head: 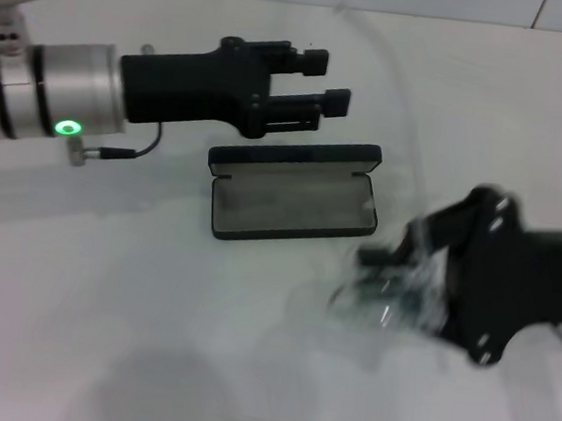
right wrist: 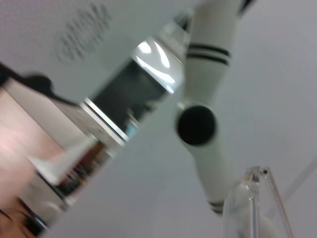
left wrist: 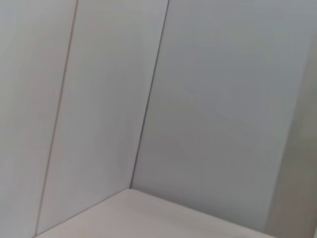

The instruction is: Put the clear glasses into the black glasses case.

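Clear glasses (head: 388,286) — transparent, blurred — in right claw (head: 408,283)

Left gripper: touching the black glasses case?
Apart. In the head view the left gripper hangs past the open black glasses case's lid, fingers spread, with white table visible between them.

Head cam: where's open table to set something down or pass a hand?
Bare table in front of the black glasses case, toward the robot's left. Crowded: left gripper over the case's far edge; right gripper with the clear glasses beside its right end.
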`<move>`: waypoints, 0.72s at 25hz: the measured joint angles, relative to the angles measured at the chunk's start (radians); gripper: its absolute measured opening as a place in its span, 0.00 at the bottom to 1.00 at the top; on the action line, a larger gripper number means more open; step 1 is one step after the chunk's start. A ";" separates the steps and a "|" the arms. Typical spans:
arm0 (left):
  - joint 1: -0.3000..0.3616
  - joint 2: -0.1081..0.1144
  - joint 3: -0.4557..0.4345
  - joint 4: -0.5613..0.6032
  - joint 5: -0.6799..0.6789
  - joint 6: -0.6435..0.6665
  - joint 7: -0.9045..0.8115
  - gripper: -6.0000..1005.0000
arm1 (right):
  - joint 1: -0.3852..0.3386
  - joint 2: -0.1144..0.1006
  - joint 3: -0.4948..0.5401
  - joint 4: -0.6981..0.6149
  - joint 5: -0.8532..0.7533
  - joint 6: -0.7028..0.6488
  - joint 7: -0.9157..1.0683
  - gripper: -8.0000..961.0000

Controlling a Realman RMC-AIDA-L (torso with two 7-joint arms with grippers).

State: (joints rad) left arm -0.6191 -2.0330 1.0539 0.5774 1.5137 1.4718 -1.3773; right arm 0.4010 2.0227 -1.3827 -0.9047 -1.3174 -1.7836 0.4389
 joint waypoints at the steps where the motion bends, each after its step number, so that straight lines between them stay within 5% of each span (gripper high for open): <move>1: -0.004 -0.005 0.001 0.000 0.003 -0.010 0.004 0.63 | 0.014 0.000 -0.022 0.012 0.000 -0.005 0.006 0.13; 8: -0.021 -0.047 -0.001 0.010 -0.008 -0.020 0.097 0.63 | 0.110 0.001 -0.064 0.134 0.011 0.014 0.109 0.13; 18: 0.015 -0.056 0.003 0.002 -0.085 0.070 0.242 0.63 | 0.173 -0.002 -0.060 0.207 0.039 0.161 0.357 0.13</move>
State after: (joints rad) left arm -0.6046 -2.0889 1.0569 0.5799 1.4287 1.5413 -1.1357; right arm 0.5741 2.0210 -1.4428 -0.6979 -1.2780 -1.6228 0.7955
